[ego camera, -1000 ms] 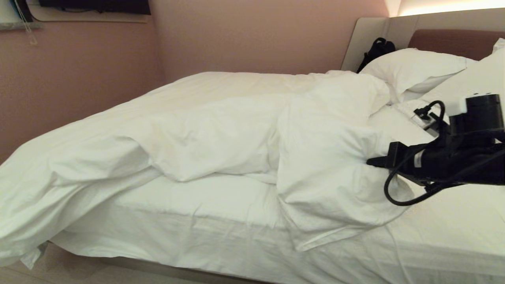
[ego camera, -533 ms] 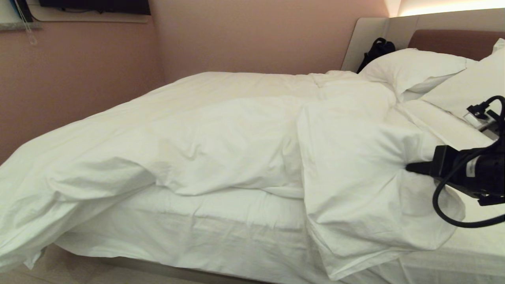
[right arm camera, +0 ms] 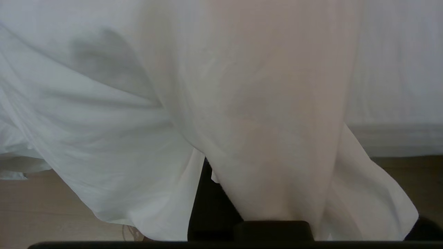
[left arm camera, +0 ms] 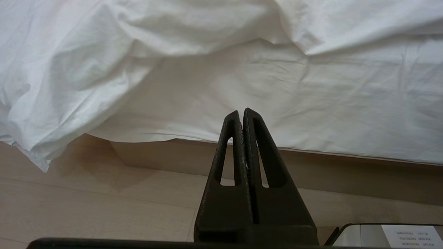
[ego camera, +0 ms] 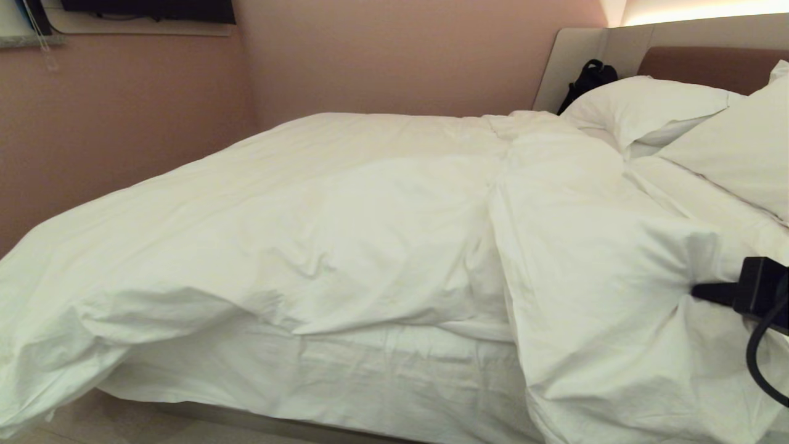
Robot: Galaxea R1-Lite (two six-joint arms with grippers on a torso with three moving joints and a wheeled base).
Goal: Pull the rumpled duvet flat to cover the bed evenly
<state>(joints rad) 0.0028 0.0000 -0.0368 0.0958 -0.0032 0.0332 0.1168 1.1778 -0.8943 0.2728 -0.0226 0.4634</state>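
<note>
Right gripper (ego camera: 699, 290) clamped on the duvet (ego camera: 382, 240), dragging it across the bed (ego camera: 394, 376).

At the frame's right edge the pinched cloth drapes over the jaws; a low, steady pull would probably flatten the centre ridge. Left gripper (left arm camera: 242, 114), pressed closed and empty, hangs by the base. Sheet (ego camera: 382, 364) shows lower centre. Pillows (ego camera: 653, 108) and a black bag (ego camera: 588, 77), upper right, could snag.

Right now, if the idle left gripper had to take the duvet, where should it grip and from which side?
Probably the duvet's sagging lower edge near the foot, where it droops off the bed toward the floor. That loose hem hangs free, so the shut left gripper could open and come in level from the bedside. The right gripper already grips the duvet's near side.
</note>
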